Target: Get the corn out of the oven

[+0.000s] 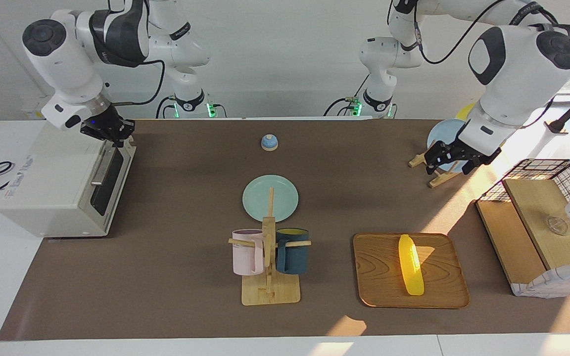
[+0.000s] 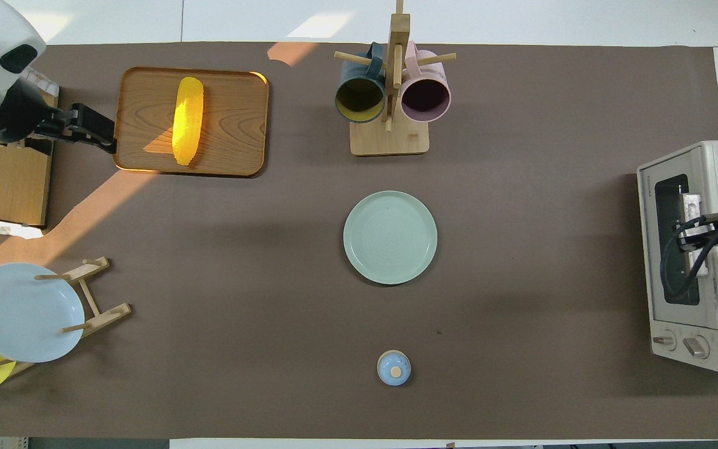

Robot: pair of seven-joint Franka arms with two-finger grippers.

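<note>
oven: at the right arm's end of the table, door up and closed, glass facing the table centre; nothing visible inside from either view.
right gripper: at the top edge of the oven door, by the bar handle; fingertips together. Judgement: it has just pushed the door shut, or is resting on it. No object in the grip.
mug rack: mid-table, 2 mugs hung on it, green plate just nearer the robots, small blue lidded knob piece nearer again. None in the way.
tray: wooden, toward the left arm's end, on the table's outer half.
corn: lying flat on the tray, crosswise, nothing touching it. Already out of the oven, so the task looks done bar retreat.
left gripper: fingers apart, empty, up near the tray's edge on the wire basket's side; waiting.
wire basket: with wooden boards, at the table end past the left arm.
view diff: facing view shows the right gripper's contact at the door and its height; overhead hides that tip under the arm, but shows the oven's 2 dials and the tray's full outline.
</note>
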